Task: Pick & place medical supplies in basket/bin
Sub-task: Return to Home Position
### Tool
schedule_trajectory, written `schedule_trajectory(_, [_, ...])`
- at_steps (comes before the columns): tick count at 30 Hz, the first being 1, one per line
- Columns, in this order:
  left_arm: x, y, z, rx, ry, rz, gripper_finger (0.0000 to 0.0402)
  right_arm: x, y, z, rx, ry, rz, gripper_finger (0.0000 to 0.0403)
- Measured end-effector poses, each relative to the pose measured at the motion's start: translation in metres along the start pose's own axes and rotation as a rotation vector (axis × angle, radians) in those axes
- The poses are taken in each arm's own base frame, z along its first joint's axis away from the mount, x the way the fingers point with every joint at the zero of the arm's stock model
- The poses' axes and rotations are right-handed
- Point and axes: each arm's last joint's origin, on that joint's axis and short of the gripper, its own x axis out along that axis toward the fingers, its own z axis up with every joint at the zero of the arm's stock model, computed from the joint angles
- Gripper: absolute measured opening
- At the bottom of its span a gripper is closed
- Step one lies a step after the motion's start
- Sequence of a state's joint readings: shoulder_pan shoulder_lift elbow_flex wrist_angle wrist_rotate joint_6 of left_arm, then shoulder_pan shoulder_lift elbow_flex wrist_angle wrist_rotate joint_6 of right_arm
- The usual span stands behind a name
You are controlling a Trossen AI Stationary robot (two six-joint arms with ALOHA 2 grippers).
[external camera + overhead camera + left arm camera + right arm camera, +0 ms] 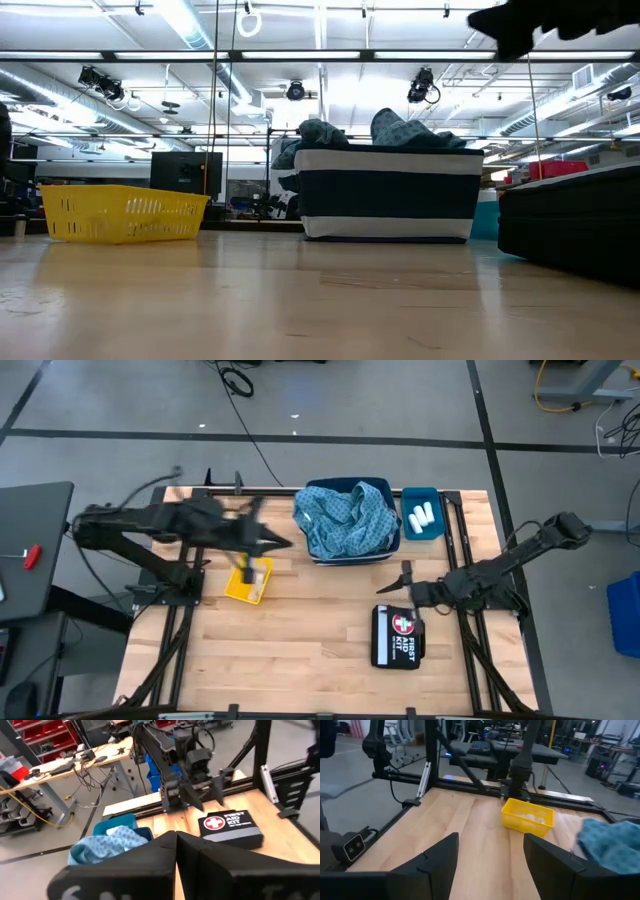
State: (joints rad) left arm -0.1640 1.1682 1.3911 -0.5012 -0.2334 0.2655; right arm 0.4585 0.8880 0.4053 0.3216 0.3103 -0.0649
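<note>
A light-blue patterned cloth lies heaped in a dark blue bin (392, 550) at the far middle of the table. Beside it, small white rolls (422, 516) lie in a smaller blue bin (437, 494). A yellow basket (248, 582) stands on the table's left half, and the right wrist view shows something pale in the yellow basket (527, 818). My left gripper (285, 544) hovers shut between the basket and the cloth bin; in its wrist view the left gripper (176, 851) shows nothing between the fingers. My right gripper (404, 578) is open and empty above the table, near a first aid kit; its wrist view shows the right gripper (490, 855) facing the basket.
A black first aid kit (397, 636) lies flat on the near right of the table. Black frame rails (455, 550) run along the table's sides. Bare wood (300, 640) stretches across the near middle. In the low view the cloth bin (385, 195) stands between the basket (125, 213) and the kit (570, 225).
</note>
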Motion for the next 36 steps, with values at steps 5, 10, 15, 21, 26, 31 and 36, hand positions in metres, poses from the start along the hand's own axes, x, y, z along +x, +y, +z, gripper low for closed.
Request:
schedule_trajectory(5, [-0.033, -0.015, -0.037, -0.074, -0.022, -0.053, 0.0003, -0.02, 0.001, 0.005, 0.034, -0.013, 0.01, 0.0233])
schedule_trajectory(10, [-0.035, -0.041, -0.091, -0.14, -0.091, -0.09, 0.0003, -0.024, 0.009, -0.007, 0.07, -0.011, 0.051, 0.0233])
schedule_trajectory(15, [-0.032, -0.067, -0.142, -0.19, -0.154, -0.151, 0.0002, -0.026, 0.018, -0.025, 0.119, -0.063, 0.068, 0.0233])
schedule_trajectory(21, [-0.035, -0.092, -0.184, -0.199, -0.122, -0.261, 0.0002, -0.031, 0.025, -0.034, 0.143, -0.094, 0.116, 0.0233])
schedule_trajectory(26, [-0.039, -0.1, -0.199, -0.196, -0.185, -0.33, 0.0003, -0.033, 0.029, -0.037, 0.13, -0.067, 0.123, 0.0233])
schedule_trajectory(31, [-0.04, -0.103, -0.216, -0.19, -0.331, -0.367, 0.0003, -0.035, 0.032, -0.037, 0.111, -0.068, 0.15, 0.0233])
schedule_trajectory(36, [-0.036, -0.101, -0.241, -0.239, -0.337, -0.355, 0.0003, -0.039, 0.033, -0.033, 0.118, -0.094, 0.268, 0.0233])
